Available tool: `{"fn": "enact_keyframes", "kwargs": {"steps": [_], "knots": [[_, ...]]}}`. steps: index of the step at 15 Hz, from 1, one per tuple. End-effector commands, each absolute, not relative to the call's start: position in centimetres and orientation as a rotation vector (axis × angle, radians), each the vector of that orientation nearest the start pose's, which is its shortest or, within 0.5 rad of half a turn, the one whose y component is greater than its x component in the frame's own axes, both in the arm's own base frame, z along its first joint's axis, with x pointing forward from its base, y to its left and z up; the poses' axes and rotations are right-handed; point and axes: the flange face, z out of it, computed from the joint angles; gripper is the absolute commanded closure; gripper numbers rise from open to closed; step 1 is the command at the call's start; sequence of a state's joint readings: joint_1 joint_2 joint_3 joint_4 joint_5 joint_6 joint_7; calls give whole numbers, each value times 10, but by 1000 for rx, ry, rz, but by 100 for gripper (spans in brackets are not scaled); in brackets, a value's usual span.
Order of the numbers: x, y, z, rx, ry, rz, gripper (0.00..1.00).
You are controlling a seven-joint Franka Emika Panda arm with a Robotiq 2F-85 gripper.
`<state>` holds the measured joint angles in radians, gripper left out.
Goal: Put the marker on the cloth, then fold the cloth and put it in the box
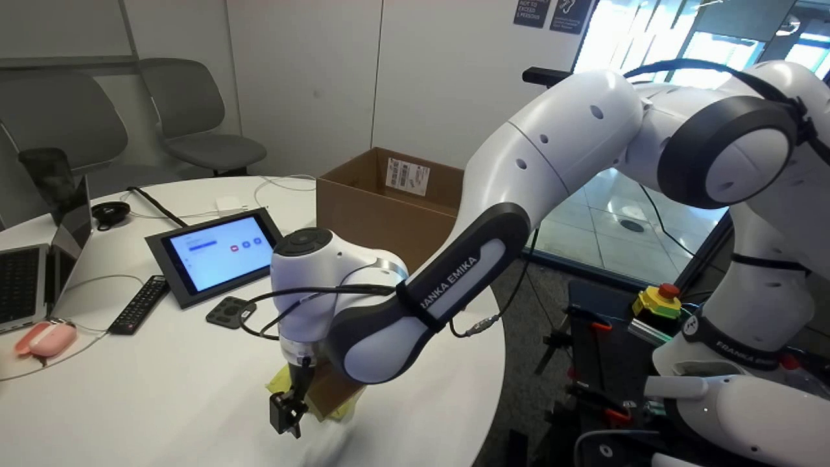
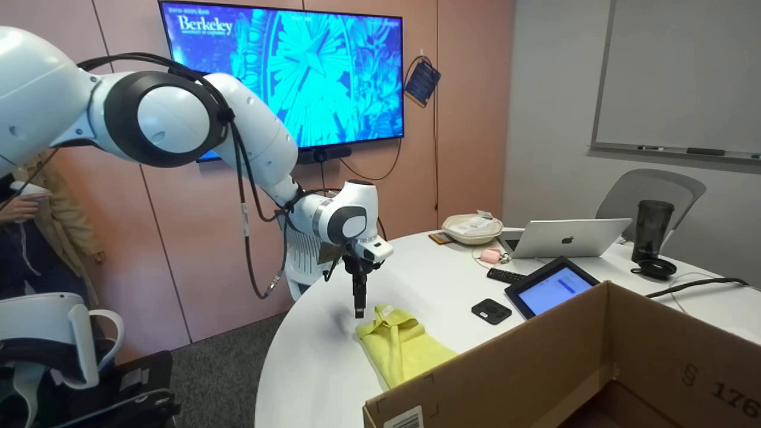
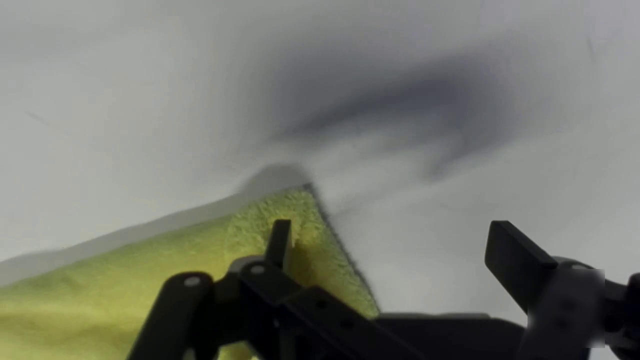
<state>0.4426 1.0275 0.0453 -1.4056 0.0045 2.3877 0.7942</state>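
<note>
The yellow cloth [image 2: 410,348] lies on the white table, folded over itself in layers, one corner turned up. In the wrist view a corner of the cloth [image 3: 150,285] fills the lower left. My gripper [image 3: 390,237] stands open, its fingers wide apart with nothing gripped between them. One fingertip [image 3: 281,240] is over the cloth's corner, the other over the tabletop. Seen in an exterior view, the gripper [image 2: 359,312] points down beside the cloth's edge, slightly above the table. The brown box [image 1: 382,217] has its top open; its white label shows inside. The marker is hidden or out of view.
A black-framed tablet [image 1: 220,253], a black remote [image 1: 138,305] and a dark flat device [image 2: 491,311] lie on the table [image 1: 162,402]. Farther off are a laptop [image 2: 571,238], a pink case [image 2: 491,255] and a dark tumbler [image 2: 651,229]. Cables run across the tabletop.
</note>
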Motion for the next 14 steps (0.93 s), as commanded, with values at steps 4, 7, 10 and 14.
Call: {"fn": "enact_keyframes", "kwargs": {"steps": [4, 7, 10, 14], "knots": [[621, 320, 53, -3148, 555, 157, 0], [622, 315, 42, -3144, 590, 171, 0], [624, 309, 38, -3144, 621, 168, 0], [633, 301, 42, -3146, 636, 129, 0]]}}
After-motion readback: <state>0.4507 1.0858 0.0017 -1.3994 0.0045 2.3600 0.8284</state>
